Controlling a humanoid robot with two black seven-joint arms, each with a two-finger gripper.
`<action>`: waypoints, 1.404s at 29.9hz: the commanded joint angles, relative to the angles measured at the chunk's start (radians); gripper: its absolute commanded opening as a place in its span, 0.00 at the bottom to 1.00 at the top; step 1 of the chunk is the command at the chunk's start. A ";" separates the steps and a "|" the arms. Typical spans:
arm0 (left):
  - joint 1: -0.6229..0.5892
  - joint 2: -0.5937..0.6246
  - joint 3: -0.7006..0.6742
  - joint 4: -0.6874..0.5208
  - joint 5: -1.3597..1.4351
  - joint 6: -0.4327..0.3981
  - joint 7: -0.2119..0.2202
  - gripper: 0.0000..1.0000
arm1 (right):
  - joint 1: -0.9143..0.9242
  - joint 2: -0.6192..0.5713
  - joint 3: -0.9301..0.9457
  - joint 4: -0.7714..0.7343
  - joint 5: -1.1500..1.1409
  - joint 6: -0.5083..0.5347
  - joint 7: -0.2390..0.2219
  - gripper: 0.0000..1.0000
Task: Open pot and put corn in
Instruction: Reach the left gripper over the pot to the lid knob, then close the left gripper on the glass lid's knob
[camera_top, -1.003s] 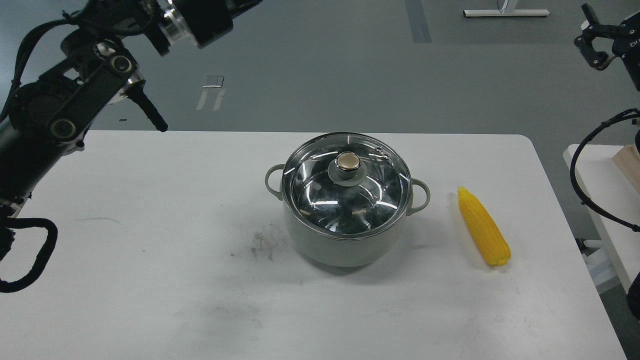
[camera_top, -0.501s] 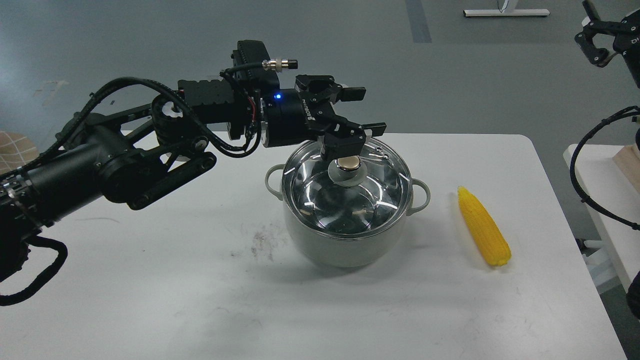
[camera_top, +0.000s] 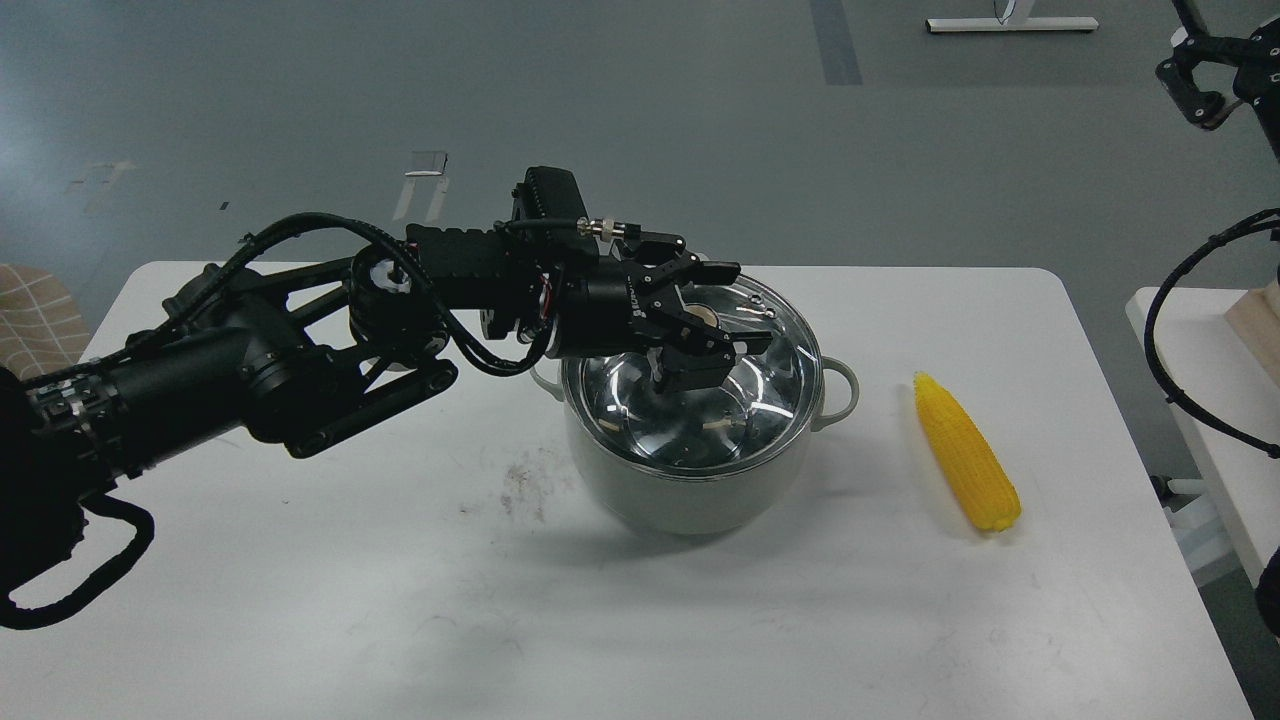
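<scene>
A white rectangular table with rounded corners (camera_top: 300, 600) fills most of the view; a dark smudge of scuff marks (camera_top: 520, 485) sits on its top left of centre. Behind it stretches a grey floor (camera_top: 700, 150) bearing a darker grey stripe (camera_top: 835, 40) and a pale tape mark (camera_top: 425, 185). At the far top stands a white bar-shaped base (camera_top: 1010, 25), possibly of a stand. A second white surface (camera_top: 1190, 390) lies at the right edge, a beige checked object (camera_top: 35, 305) at the left.

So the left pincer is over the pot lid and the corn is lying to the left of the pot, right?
Not quite. The head view shows the corn lying to the right of the pot, not left. The left pincer is indeed over the glass lid.
</scene>
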 joint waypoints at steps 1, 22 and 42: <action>0.010 -0.001 0.010 0.019 0.001 0.008 0.000 0.75 | -0.003 0.001 0.001 0.000 0.000 0.000 0.000 1.00; 0.056 -0.003 0.024 0.085 0.000 0.065 0.000 0.51 | 0.005 -0.005 0.001 -0.001 0.000 0.000 0.000 1.00; 0.066 0.000 0.021 0.069 -0.009 0.083 0.000 0.29 | 0.002 -0.004 0.001 -0.001 0.000 0.000 0.000 1.00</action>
